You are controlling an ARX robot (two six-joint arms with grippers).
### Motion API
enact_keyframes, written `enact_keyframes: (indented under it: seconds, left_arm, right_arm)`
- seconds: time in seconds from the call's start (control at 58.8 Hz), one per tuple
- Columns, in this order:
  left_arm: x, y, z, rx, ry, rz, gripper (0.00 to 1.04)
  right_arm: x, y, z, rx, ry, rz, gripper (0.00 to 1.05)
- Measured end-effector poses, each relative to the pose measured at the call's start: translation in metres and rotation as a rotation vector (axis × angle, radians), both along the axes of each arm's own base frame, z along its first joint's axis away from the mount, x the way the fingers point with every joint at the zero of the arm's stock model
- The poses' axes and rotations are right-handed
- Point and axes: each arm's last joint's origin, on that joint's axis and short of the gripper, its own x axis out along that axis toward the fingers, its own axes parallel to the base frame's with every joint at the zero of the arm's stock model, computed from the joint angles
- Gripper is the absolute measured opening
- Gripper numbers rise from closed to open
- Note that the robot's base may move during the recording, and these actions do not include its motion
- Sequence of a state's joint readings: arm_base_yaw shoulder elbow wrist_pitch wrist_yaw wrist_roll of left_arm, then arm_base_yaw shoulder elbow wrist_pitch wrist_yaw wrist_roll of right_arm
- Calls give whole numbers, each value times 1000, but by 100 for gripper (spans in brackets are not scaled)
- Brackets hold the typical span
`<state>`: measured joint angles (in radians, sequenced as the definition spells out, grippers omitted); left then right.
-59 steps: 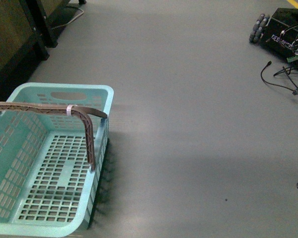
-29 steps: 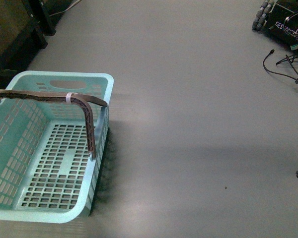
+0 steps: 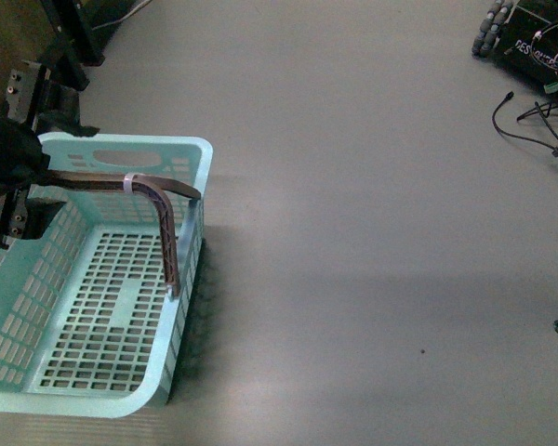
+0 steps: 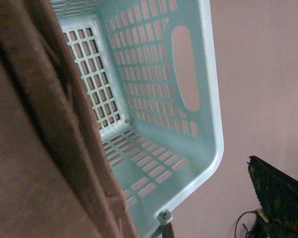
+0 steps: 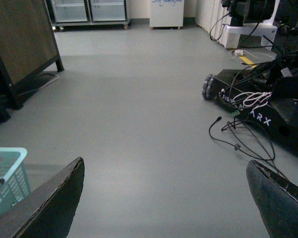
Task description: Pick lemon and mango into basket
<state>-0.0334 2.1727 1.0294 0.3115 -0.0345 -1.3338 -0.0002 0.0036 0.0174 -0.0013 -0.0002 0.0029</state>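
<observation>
With no lemon or mango in view and the basket (image 3: pixel 93 406) empty on the floor, I'm at the handle-grasping step: right pincer (image 5: pixel 164 168) spread, left pincer (image 3: pixel 19 163) at the brown handle (image 3: pixel 170 242), grip unreadable; next, lift the basket.

Left arm: we see only its dark end at the left edge of the front view, where the left gripper (image 3: pixel 20 165) sits level with the brown handle (image 3: pixel 102 182), which runs into it. We cannot make out its jaws there, and its wrist view shows one dark finger at the lower right. Right arm: out of the front view. In its wrist view, the right gripper (image 5: pixel 165 166) has its two dark fingers (image 5: pixel 54 203) spread wide, with nothing between them.
</observation>
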Motion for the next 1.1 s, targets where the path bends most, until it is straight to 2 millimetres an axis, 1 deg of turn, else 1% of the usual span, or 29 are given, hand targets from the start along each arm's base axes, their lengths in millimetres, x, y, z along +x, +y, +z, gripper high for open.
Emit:
enact_keyframes:
  seconds: [0.068, 0.119, 0.187, 0.323, 0.391, 0.493, 0.578, 0.663, 0.714, 0.748, 0.799, 0.833, 0.85, 0.867, 0.884, 0.901, 0.918, 0.969, 0.986, 1.105]
  left_arm:
    - [3, -1, -4, -1, 18, 10, 70]
    - [6, -3, -4, -2, 20, 14, 59]
    - [8, -5, -4, -6, 17, 22, 49]
    - [9, -7, -2, -49, 4, 62, 31]
    - [6, -10, 0, -46, 1, 56, 29]
    - [-8, -12, 8, -37, 6, 56, 29]
    - [-20, -13, 20, -45, -1, 55, 29]
    - [-32, -13, 42, -61, -33, 57, 29]
    - [-41, -14, 62, -74, -59, 56, 29]
    - [-45, -15, 72, -79, -71, 54, 29]
    - [-54, -16, 96, -93, -102, 53, 28]
    - [-58, -17, 105, -97, -116, 52, 28]
    - [-63, -17, 115, -102, -132, 50, 28]
    - [-65, -18, 120, -106, -139, 49, 28]
    - [-69, -19, 130, -111, -154, 48, 28]
    - [-71, -19, 134, -114, -162, 47, 28]
    - [-76, -20, 144, -119, -178, 45, 28]
    - [-86, -22, 162, -129, -211, 43, 28]
    - [-91, -22, 171, -134, -227, 42, 28]
    - [-121, -24, 209, -143, -301, 44, 28]
  right_arm:
    - [0, 0, 0, 0, 0, 0, 96]
    - [0, 0, 0, 0, 0, 0, 96]
    - [0, 0, 0, 0, 0, 0, 96]
    - [0, 0, 0, 0, 0, 0, 96]
    - [0, 0, 0, 0, 0, 0, 96]
    - [0, 0, 0, 0, 0, 0, 96]
    - [0, 0, 0, 0, 0, 0, 96]
    - [0, 0, 0, 0, 0, 0, 96]
    - [0, 0, 0, 0, 0, 0, 96]
    - [0, 0, 0, 0, 0, 0, 96]
    - [0, 0, 0, 0, 0, 0, 96]
    - [0, 0, 0, 0, 0, 0, 96]
    - [0, 0, 0, 0, 0, 0, 96]
    - [0, 0, 0, 0, 0, 0, 96]
    - [0, 0, 0, 0, 0, 0, 96]
    - [0, 0, 0, 0, 0, 0, 96]
    - [0, 0, 0, 0, 0, 0, 96]
    - [0, 0, 0, 0, 0, 0, 96]
    - [0, 0, 0, 0, 0, 0, 96]
    - [0, 0, 0, 0, 0, 0, 96]
